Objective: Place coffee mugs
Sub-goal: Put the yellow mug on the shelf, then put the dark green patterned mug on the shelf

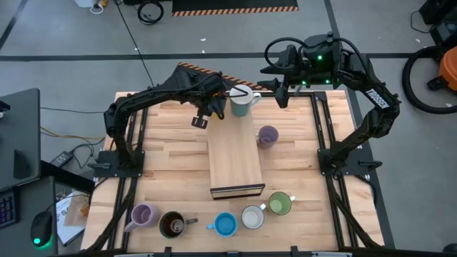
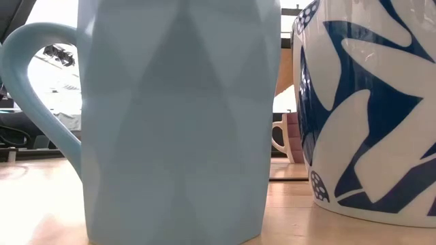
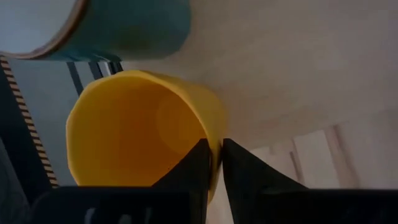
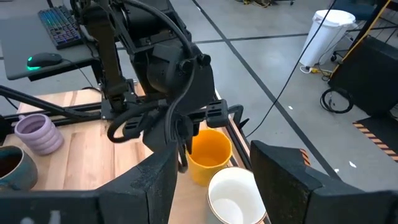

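My left gripper reaches to the table's far edge and is shut on a yellow mug, which the arm hides in the high view. A white-lined pale teal mug stands right beside it. One lavender mug stands by the far right corner of the long wooden board. At the near edge stand a lavender, a dark brown, a blue, a white and a green mug. My right gripper hovers open at the far edge, right of the teal mug. My left gripper pinches the yellow mug's wall at the rim, with one finger inside the mug and the other outside. The fingers come from above, pointing down. The mug hangs upright; whether its base touches the table, I cannot tell.
The low view is filled by the pale blue mug and a blue-patterned white mug at the near edge. Black arm frames run along both table sides. Bare wood lies left of the board.
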Controlling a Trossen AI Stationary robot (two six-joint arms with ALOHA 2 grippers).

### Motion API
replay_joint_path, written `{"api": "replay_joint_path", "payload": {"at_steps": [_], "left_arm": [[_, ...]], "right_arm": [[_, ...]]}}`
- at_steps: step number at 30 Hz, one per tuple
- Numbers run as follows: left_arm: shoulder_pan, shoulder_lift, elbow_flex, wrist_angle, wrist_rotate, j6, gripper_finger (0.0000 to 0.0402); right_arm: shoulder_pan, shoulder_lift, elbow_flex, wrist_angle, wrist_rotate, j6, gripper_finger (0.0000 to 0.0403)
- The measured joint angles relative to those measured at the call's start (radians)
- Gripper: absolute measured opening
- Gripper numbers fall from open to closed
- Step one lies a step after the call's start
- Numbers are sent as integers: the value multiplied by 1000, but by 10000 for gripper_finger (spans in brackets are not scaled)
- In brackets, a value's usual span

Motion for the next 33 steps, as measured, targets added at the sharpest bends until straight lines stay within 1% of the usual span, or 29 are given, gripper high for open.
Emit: {"api": "replay_joint_path", "payload": {"at_steps": [5,16,27,33], "left_arm": [[-4,4,0,35,1,-20,42],[-4,4,0,40,-6,-114,43],[-7,3,0,73,-10,-162,103],[-9,1,35,63,-17,-178,118]], "right_arm": [[0,0,0,4,-5,0,206],[0,0,0,3,-6,3,206],[0,0,0,3,-6,3,206],[0,0,0,2,-6,1,206]]}}
